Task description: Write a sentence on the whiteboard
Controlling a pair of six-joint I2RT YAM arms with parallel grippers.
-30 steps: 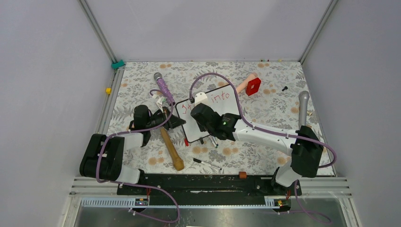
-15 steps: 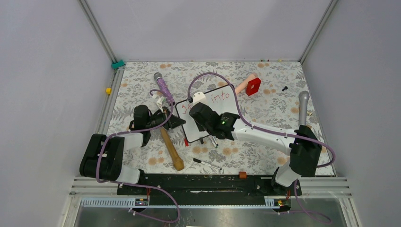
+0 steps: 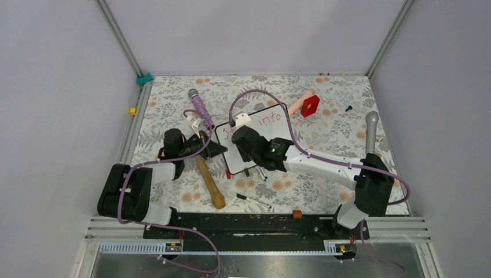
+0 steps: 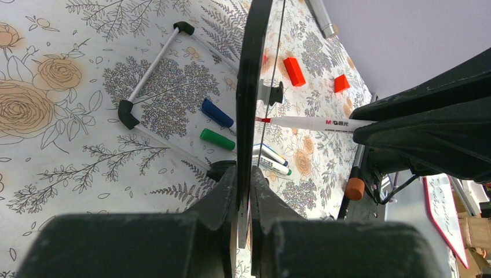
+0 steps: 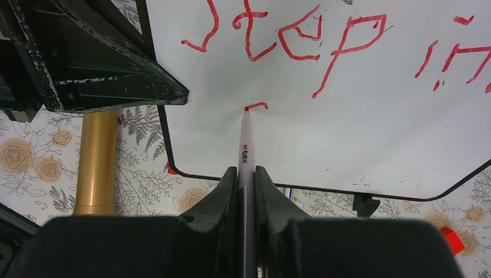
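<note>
Right hand gripping marker, tip on whiteboard under sentence, left hand clamping its edge.

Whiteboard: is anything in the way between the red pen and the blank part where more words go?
Nothing visible is. The pen in the right gripper touches the whiteboard just under the red writing, with bare white beside it. The left gripper only pinches the board's side edge.

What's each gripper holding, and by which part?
The right gripper is shut on the marker, on its barrel back from the tip. The left gripper clamps the whiteboard by its framed edge.
</note>
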